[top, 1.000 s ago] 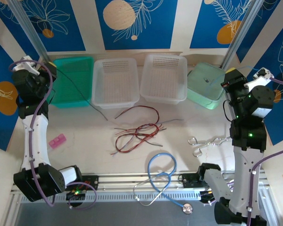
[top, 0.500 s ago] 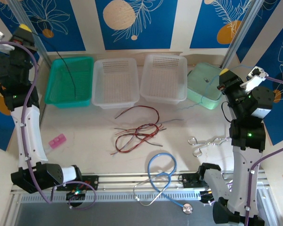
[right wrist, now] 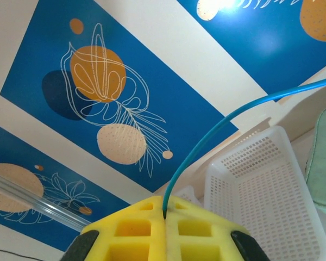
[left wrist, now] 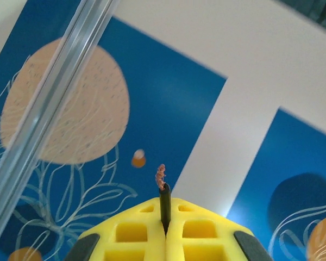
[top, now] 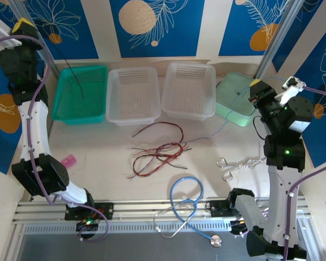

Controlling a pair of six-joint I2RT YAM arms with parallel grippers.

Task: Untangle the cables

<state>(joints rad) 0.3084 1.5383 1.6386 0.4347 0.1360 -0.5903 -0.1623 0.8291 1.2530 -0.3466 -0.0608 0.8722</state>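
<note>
The left gripper (left wrist: 165, 220), high over the table's (top: 98, 155) far left corner, is pressed together on the black cable (left wrist: 164, 200) very near its bare end. The rest hangs into the green basket (top: 62, 103). The right gripper (right wrist: 165, 213), at the far right, pinches the blue cable (right wrist: 217, 126), which runs down toward the red cables (top: 157, 155) at the middle. The black one may slip out, because so little of it is held. If the blue one is caught in the red ones, pulling could drag them all.
</note>
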